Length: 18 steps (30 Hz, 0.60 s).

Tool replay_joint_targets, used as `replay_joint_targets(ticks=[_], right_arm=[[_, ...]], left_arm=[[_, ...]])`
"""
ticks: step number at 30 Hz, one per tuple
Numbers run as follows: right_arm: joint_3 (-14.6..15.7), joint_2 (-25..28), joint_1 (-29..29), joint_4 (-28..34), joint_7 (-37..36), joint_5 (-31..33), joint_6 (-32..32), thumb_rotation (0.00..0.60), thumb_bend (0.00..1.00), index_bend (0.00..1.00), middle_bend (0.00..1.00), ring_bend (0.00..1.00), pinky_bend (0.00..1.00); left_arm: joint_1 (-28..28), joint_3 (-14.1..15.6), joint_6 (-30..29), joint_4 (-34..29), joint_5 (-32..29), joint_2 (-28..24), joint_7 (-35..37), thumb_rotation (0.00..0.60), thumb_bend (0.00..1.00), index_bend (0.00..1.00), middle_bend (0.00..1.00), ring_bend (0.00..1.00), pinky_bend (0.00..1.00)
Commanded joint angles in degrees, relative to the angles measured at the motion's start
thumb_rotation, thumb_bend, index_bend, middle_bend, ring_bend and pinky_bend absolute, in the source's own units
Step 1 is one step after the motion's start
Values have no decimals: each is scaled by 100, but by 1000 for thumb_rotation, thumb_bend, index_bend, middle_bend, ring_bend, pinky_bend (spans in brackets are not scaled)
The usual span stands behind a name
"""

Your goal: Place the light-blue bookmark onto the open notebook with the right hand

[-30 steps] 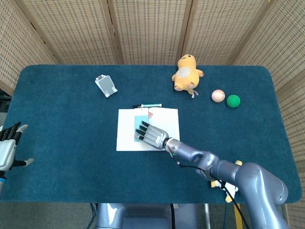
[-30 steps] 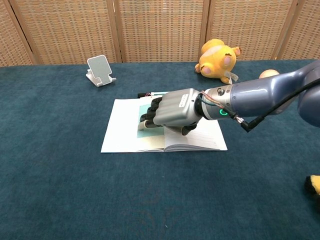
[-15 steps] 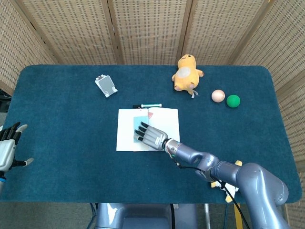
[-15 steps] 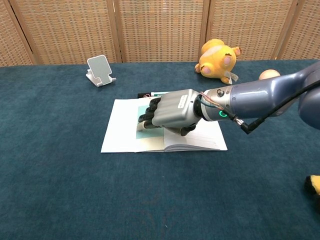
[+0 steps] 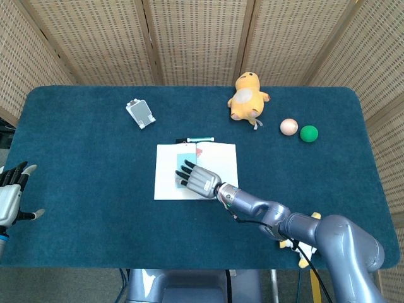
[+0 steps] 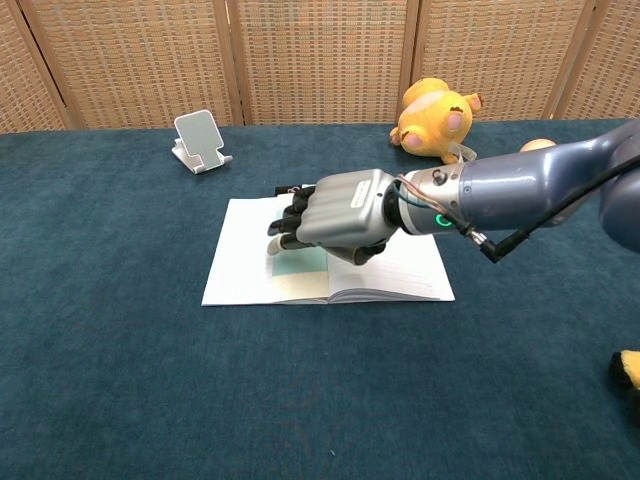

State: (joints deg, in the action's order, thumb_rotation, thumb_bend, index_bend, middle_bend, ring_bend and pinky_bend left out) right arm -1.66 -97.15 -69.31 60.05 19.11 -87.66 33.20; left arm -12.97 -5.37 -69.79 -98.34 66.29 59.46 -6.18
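Lying flat on the open notebook (image 6: 240, 270), the light-blue bookmark (image 6: 300, 280) looks thin, light and flimsy, best pinched by an edge; the right hand (image 6: 335, 215) hovers spread, holding nothing.

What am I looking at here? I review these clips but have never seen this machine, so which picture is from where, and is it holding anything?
This is a two-armed robot with human-like hands, steered remotely by a person. One picture looks down from its head, the other looks forward from its chest.

On the blue-covered table lies an open notebook with a light-blue bookmark on its left page. The right hand hovers over the notebook, fingers spread above the bookmark; whether it touches the bookmark I cannot tell, but it does not appear to grip it. The left hand waits open at the table's edge, holding nothing.

Also there: a pen just behind the notebook, a small phone stand, a yellow plush toy, a peach ball and a green ball.
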Motion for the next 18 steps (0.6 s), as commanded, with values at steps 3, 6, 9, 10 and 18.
replay_joint_targets(ticks=[3, 6, 9, 10, 18], right_arm=[[-105, 75, 20, 95, -95, -54, 254, 600, 1000, 0, 0, 0, 51], [-247, 301, 86, 323, -234, -123, 657, 600, 1000, 0, 0, 0, 51], [-310, 563, 197, 563, -380, -203, 1019, 600, 1000, 0, 0, 0, 51], [-370, 761, 350, 703, -477, -206, 1348, 600, 982, 0, 0, 0, 51], [-335, 1885, 1724, 1668, -282, 330, 2809, 600, 166, 0, 0, 0, 19]], left_arm=[[-4, 0, 13, 6, -6, -2, 6, 600, 0, 0, 0, 0, 0], [-14, -3, 31, 10, -6, -8, 16, 600, 0, 0, 0, 0, 0], [-7, 2, 23, 7, 21, -14, 48, 600, 0, 0, 0, 0, 0], [6, 3, 0, -5, 45, -26, 75, 600, 0, 0, 0, 0, 0], [98, -1, -275, 48, 320, -9, 231, 600, 0, 0, 0, 0, 0]])
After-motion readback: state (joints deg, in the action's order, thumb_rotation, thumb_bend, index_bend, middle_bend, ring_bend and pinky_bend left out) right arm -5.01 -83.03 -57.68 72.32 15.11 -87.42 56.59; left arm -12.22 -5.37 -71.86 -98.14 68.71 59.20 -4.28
